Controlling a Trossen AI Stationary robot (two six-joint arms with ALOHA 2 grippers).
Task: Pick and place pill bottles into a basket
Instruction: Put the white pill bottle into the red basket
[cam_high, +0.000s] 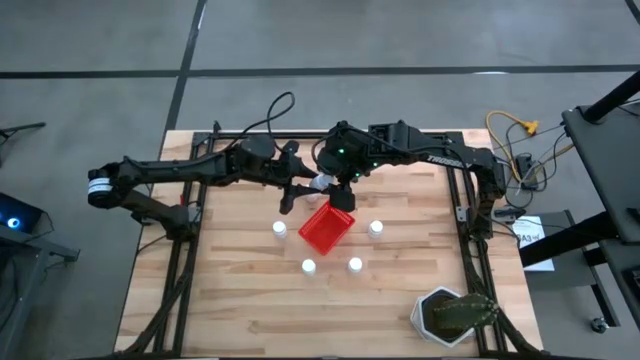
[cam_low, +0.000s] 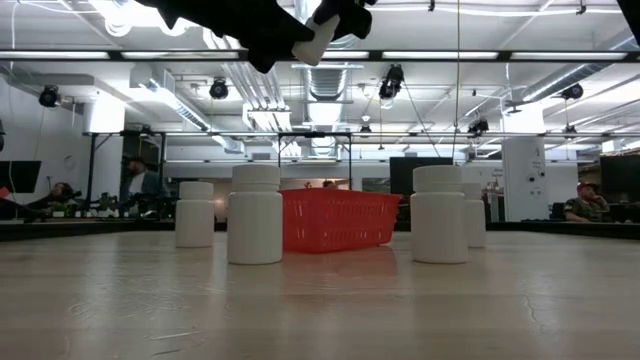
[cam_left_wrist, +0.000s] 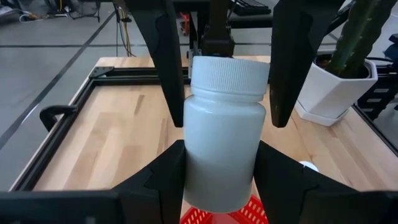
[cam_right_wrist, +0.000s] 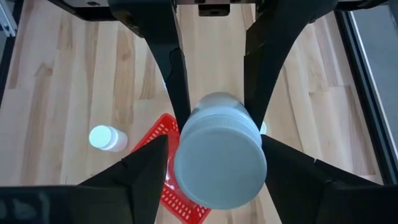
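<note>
One pill bottle (cam_left_wrist: 222, 137) hung upright above the worktop (cam_high: 230, 300), at 12 o'clock of the red basket (cam_high: 326, 228), and your left end effector (cam_left_wrist: 221, 168) pinched its lower body from both sides. Your right end effector (cam_right_wrist: 217, 155) straddled the cap from above, but whether it pressed or merely flanked could not be made out. Treat the bottle as light, rigid and smooth-walled, so likely to slip or twist under a loose pinch. The plain body below the ribbed cap looked the safer place to hold. Four more bottles stood around the basket at 9 (cam_high: 279, 229), 3 (cam_high: 376, 228), 7 (cam_high: 308, 266) and 5 o'clock (cam_high: 355, 264), all well apart. A sixth stood just beyond the basket, partly hidden under your end effectors. The arms covered the basket's far edge from above, and its mesh wall hid the inside from worktop level.
</note>
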